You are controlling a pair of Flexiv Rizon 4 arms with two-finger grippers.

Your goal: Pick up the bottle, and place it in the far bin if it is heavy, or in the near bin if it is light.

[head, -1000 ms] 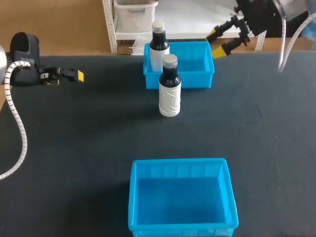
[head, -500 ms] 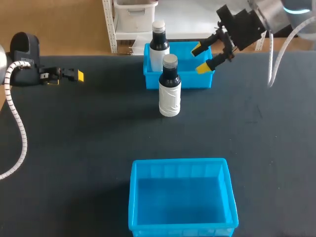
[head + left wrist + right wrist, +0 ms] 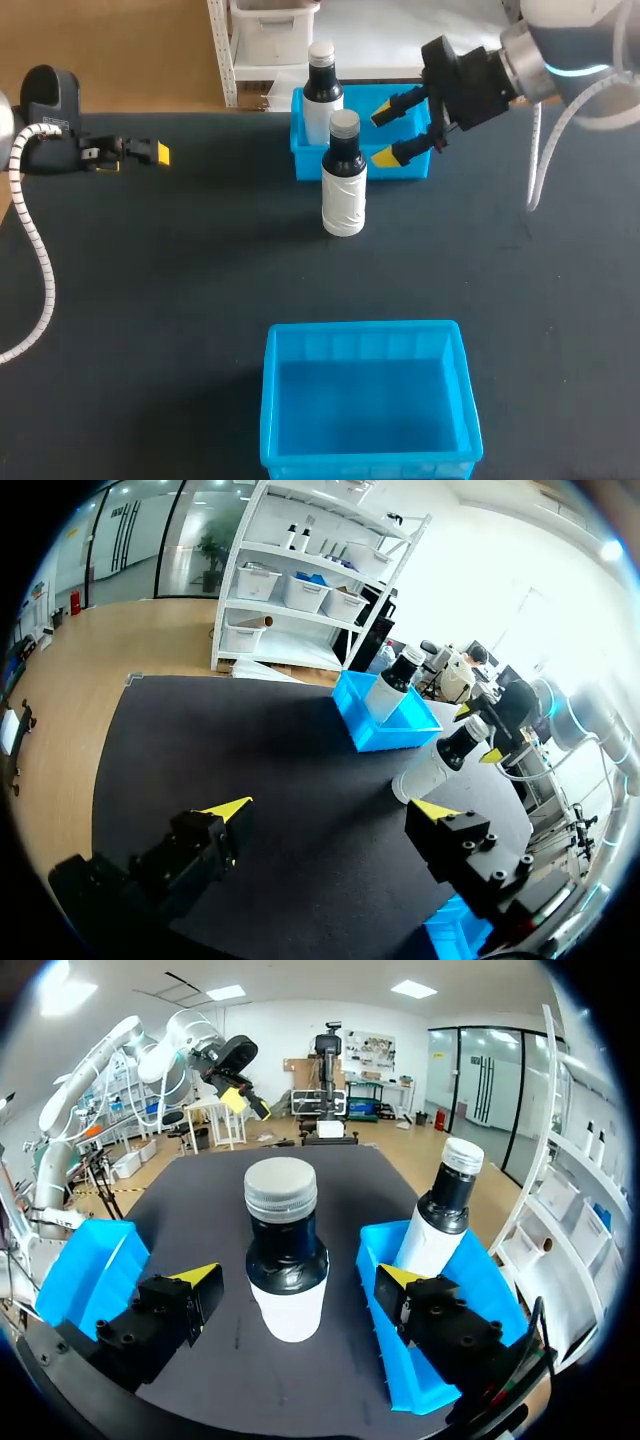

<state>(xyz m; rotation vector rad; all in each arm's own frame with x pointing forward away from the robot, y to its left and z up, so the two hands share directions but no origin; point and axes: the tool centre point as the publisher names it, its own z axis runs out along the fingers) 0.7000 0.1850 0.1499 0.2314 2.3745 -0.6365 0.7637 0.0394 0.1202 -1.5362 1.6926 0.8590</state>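
A bottle [image 3: 344, 175] with a grey cap, dark neck and white label stands upright on the black table, just in front of the far blue bin [image 3: 410, 155]. My right gripper [image 3: 386, 131] hovers open just right of the bottle's neck, over the far bin's front wall. In the right wrist view the bottle [image 3: 286, 1260] stands straight ahead of the open gripper [image 3: 297, 1278], fingers apart from it. The near blue bin [image 3: 370, 340] holds nothing. My left gripper [image 3: 330, 810] is open and holds nothing, at the table's far left [image 3: 150, 153].
A second bottle [image 3: 321, 90] with a white cap stands in the far bin's left back corner, also seen in the right wrist view [image 3: 440, 1215]. Bare black table [image 3: 180, 280] lies between the two bins and to both sides.
My right arm has come in from the back right corner, moving left and down until its open fingers are beside the standing bottle. The left arm and both bottles have not moved.
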